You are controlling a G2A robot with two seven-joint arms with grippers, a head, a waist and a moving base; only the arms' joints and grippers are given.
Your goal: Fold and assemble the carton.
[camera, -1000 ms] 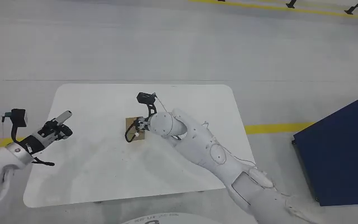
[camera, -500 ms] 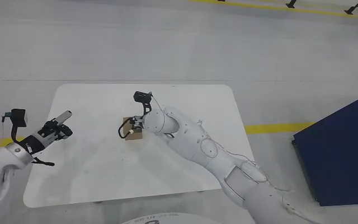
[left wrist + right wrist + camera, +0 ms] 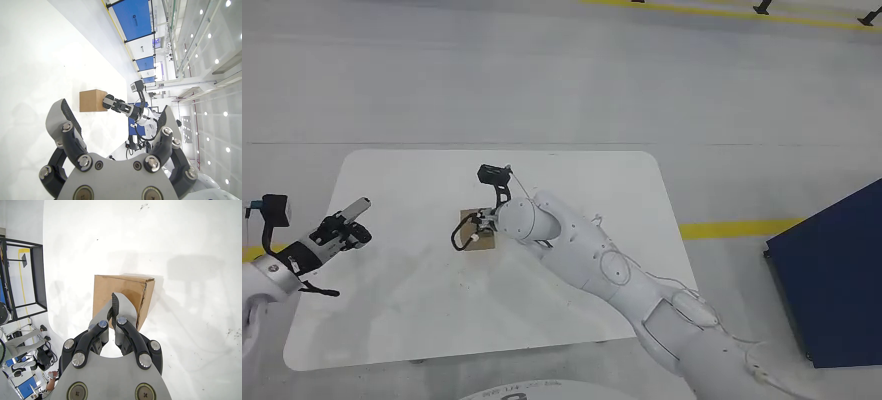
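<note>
Grey shop floor (image 3: 542, 80) with a yellow line (image 3: 732, 229) surrounds the white, round-cornered bench (image 3: 392, 300) I am working over. From the top view, the carton (image 3: 90, 101) stands near the middle of the bench, a little toward the far edge. It is a small brown cube with its faces closed up.

On my right wrist feed, one vertical edge of the carton looks crumpled and ragged, and a seam runs along the top face.

My right pincer (image 3: 114, 296) is clenched, its ribbed pads pressed flat together with nothing between them. The joined tips rest against a face of the carton. From the left wrist feed I can see those tips touching the carton's top face, with the arm reaching down from above.

My left pincer (image 3: 355, 209) is released, its fingers spread wide and holding nothing. It hangs over the left edge of the bench, well apart from the carton and pointed toward it.

Blue panels (image 3: 132, 20) line the hall behind the bench.
</note>
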